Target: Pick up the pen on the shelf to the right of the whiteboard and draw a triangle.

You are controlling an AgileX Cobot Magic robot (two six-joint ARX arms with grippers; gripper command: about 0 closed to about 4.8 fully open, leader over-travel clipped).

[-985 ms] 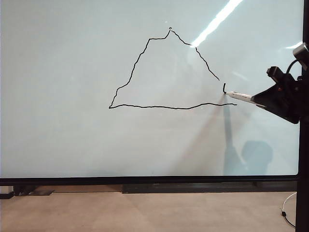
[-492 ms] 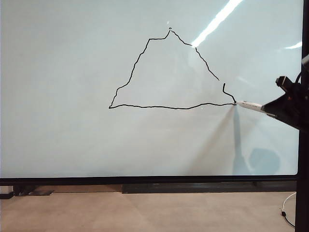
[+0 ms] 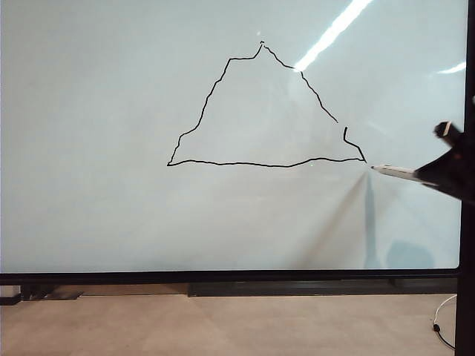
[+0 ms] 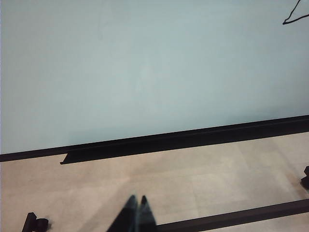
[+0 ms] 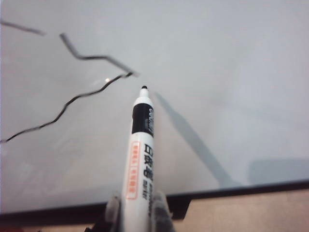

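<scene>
Pale wood-look floor with a white cable.

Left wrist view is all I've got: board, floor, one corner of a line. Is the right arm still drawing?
Observer: No. The pen tip sits just off the triangle, at its lower right corner.
Operator: Pen secure?
Observer: Yes, the right gripper has its jaws shut on the barrel.
Operator: Outline closed?
Observer: Not quite. The right side has a small gap on the whiteboard.
</scene>
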